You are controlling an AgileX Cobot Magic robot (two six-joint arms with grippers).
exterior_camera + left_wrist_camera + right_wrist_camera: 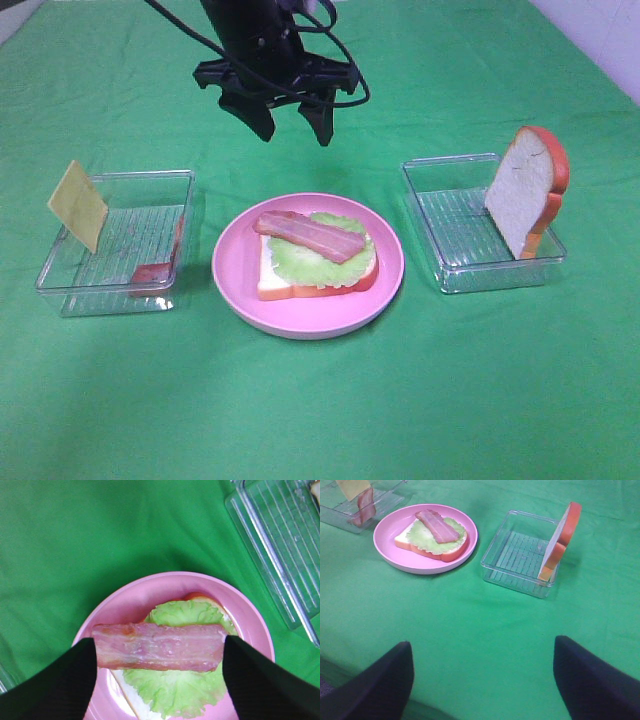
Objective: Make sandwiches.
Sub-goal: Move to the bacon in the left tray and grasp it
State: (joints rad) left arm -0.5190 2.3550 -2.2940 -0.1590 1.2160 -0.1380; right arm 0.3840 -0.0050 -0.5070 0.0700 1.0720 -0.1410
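A partly built sandwich lies on the pink plate [235, 275]: a white bread slice [275, 280] with orange-red crust, pale green lettuce [300, 262] and one bacon strip [308, 235] on top. My left gripper [293, 128] hangs open and empty above the far side of the plate. In the left wrist view the bacon [160, 646] lies on the lettuce [185, 615] between the spread fingers [50, 685]. A second bread slice [527, 190] leans upright in the right tray. My right gripper [480, 655] is open over bare cloth, well short of the plate [390, 555].
A clear left tray [60, 290] holds a yellow cheese square [78, 205] leaning on its wall and another bacon strip [160, 265]. A clear right tray [450, 220] stands right of the plate. Green cloth covers the table.
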